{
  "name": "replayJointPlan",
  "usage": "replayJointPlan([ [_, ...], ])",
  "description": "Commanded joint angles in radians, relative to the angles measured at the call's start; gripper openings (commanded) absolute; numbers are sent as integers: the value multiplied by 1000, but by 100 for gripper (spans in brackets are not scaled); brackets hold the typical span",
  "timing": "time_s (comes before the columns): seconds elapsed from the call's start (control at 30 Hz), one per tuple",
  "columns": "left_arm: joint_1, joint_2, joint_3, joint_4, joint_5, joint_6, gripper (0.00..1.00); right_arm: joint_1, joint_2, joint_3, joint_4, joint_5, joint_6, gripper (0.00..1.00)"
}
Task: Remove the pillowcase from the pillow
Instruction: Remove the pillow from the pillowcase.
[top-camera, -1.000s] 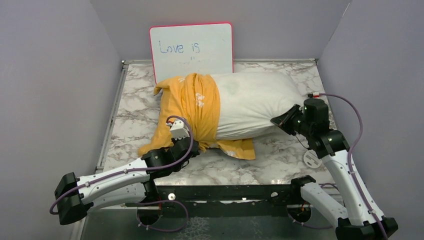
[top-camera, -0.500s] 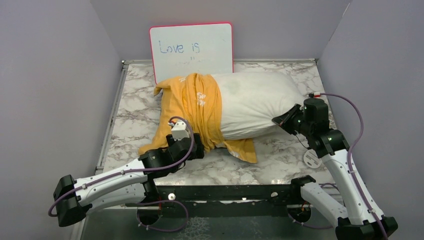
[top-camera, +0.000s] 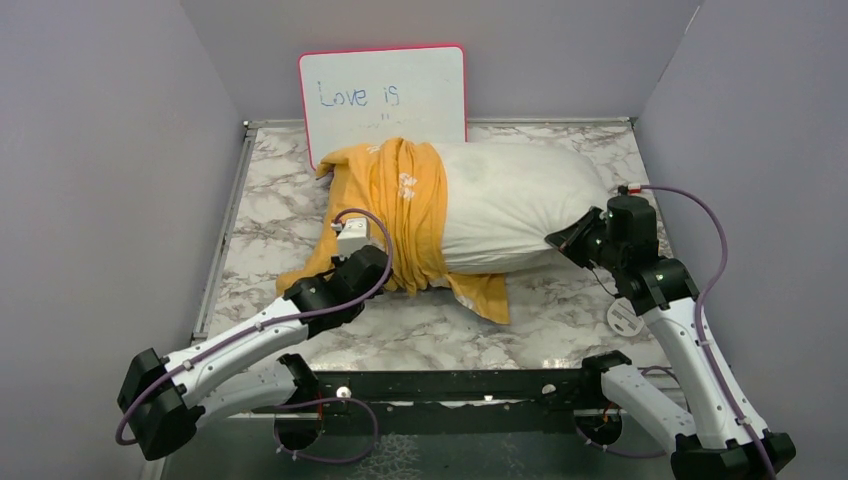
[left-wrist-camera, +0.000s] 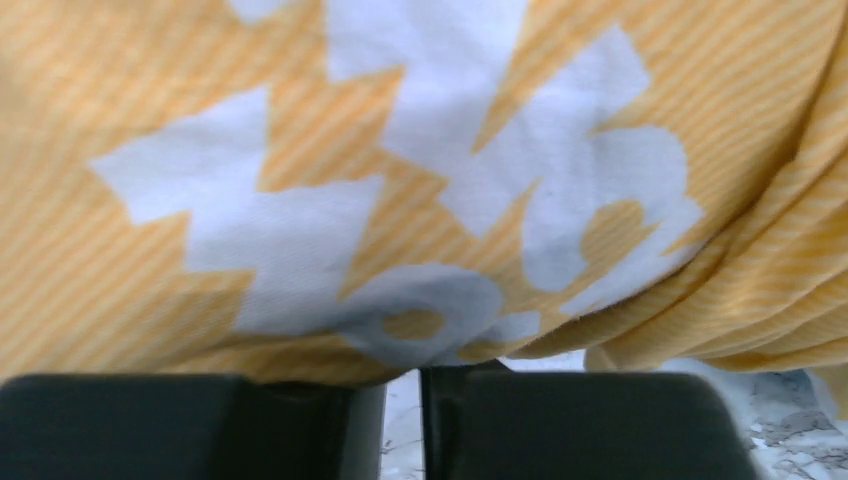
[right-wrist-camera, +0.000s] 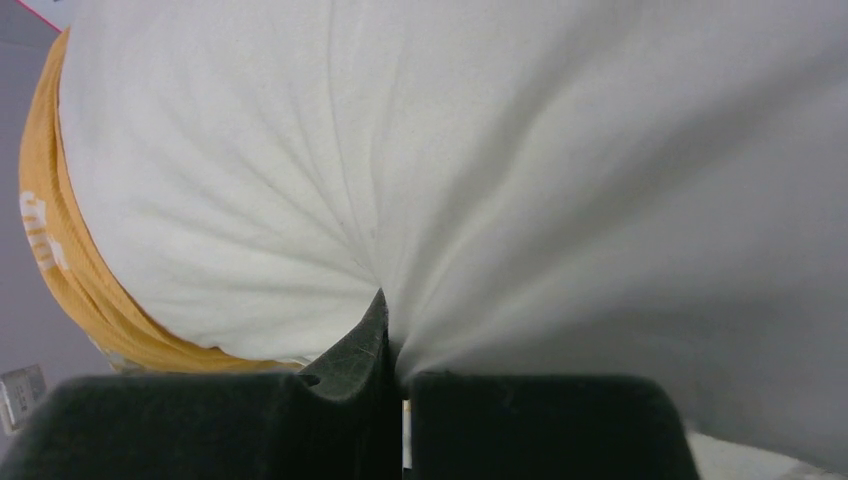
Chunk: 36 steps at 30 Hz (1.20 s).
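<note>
The pillow (top-camera: 515, 200) lies across the middle of the counter (top-camera: 560, 300), its right two-thirds bare and white. The pillowcase (top-camera: 395, 210) is bunched in a thick band round the left end. It hides that end entirely and spills in loose folds onto the counter toward the near side. Only its yellow-orange face shows, and the white lettering is too crumpled to read from above.

The left pincer (left-wrist-camera: 402, 390) is pushed against the near edge of the band. From above its tips are lost under the cloth and the wrist. In the left wrist view the two black fingers (left-wrist-camera: 180, 420) stand with a narrow slit between them, through which a sliver of marble shows. Fabric drapes right over the tips, so I cannot tell whether any of it is nipped. Part of a large white letter fills that view, cut off by the frame.

The right pincer (right-wrist-camera: 395, 385) is closed on the pillow's near right corner, with white cloth puckering into the pinch.

Behind, a whiteboard (top-camera: 385, 95) reads "Love is"; its lower edge is hidden by the pillow, and fainter marks below the words are illegible. A small white disc (top-camera: 625, 317) lies beside the right arm.
</note>
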Motion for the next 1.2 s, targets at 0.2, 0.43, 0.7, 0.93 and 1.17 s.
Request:
replayJointPlan([
  [0.2,109,-134,-13,-108,-63,31,0,-11,15,83,25,156,-72,1],
  [0.43,149,-156,25,-218,-122,-18,0,-11,24,92,21,175,-89,1],
  [0.7,169,-195,102,-257,-102,8,11,-11,23,78,22,165,-86,0],
  [0.93,169,-233,135,-149,264,134,72,-11,38,56,47,99,-56,1],
  [1.17,169,-160,196,-98,752,216,84,-10,38,40,58,59,-37,1],
])
